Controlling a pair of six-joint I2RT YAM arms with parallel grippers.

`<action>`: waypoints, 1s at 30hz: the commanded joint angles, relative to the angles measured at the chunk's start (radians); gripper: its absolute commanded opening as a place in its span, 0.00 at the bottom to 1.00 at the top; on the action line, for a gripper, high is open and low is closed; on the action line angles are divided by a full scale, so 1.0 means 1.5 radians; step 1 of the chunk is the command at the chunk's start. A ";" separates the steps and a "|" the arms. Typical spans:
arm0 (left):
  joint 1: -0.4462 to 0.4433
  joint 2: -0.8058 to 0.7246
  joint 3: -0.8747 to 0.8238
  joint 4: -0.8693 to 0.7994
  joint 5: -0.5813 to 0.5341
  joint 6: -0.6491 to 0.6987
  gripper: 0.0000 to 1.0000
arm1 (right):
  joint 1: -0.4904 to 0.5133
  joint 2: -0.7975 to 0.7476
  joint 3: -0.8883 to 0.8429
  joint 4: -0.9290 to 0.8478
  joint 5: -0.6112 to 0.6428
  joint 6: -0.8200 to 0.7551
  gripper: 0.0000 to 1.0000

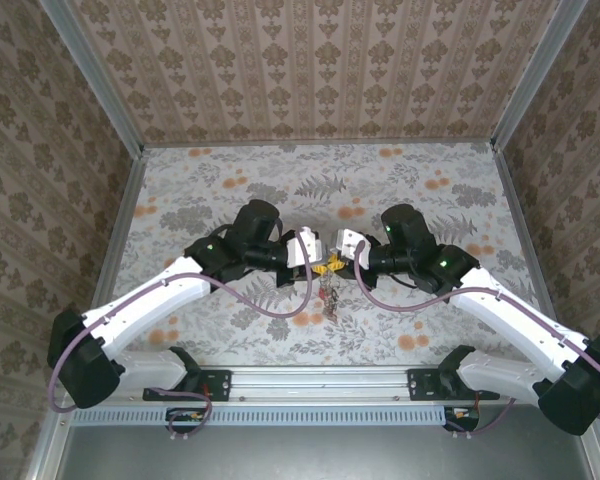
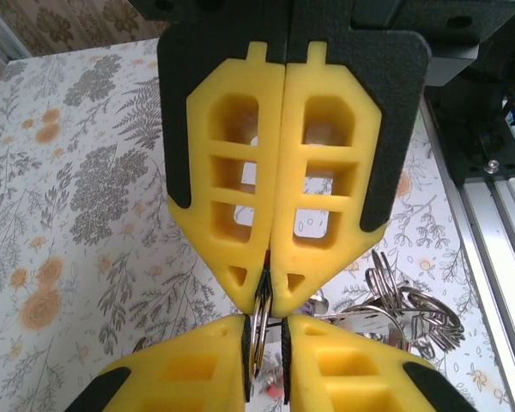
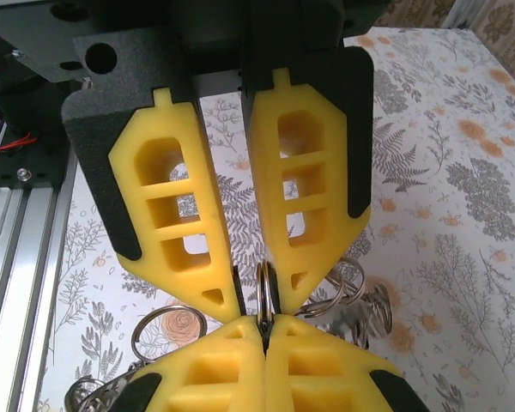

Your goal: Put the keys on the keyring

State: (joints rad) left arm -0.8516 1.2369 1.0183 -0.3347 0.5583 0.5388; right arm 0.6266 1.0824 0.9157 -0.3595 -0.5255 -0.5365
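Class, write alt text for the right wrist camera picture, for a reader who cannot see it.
The left gripper, from the top, and the right gripper, from the bottom, meet tip to tip, the right one pinching a metal keyring seen edge-on. More wire loops show on either side, over a floral table.

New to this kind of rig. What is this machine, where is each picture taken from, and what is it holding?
The left arm and right arm are robot arms bolted at the near edge of a flowered table. The wide picture looks down from above and behind; the other two come from a camera on each wrist. The right gripper is shut on a metal ring, seen edge-on. The left gripper has its yellow fingers either side of the same ring; whether they press it is unclear. A bunch of small keys and wire loops is beside the grippers.
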 commanded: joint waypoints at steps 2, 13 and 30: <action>-0.009 -0.013 0.022 -0.004 -0.019 0.019 0.12 | 0.007 -0.012 0.022 0.015 0.010 -0.007 0.00; -0.006 -0.049 -0.013 0.059 0.043 0.010 0.00 | -0.004 -0.040 -0.029 0.065 -0.024 0.005 0.21; 0.044 -0.086 -0.096 0.254 0.185 -0.079 0.00 | -0.015 -0.036 -0.049 0.076 -0.081 0.021 0.24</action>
State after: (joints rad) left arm -0.7895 1.1469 0.8803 -0.0860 0.7662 0.4599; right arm 0.6102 1.0210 0.8631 -0.2493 -0.6140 -0.5190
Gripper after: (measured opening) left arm 0.044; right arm 0.236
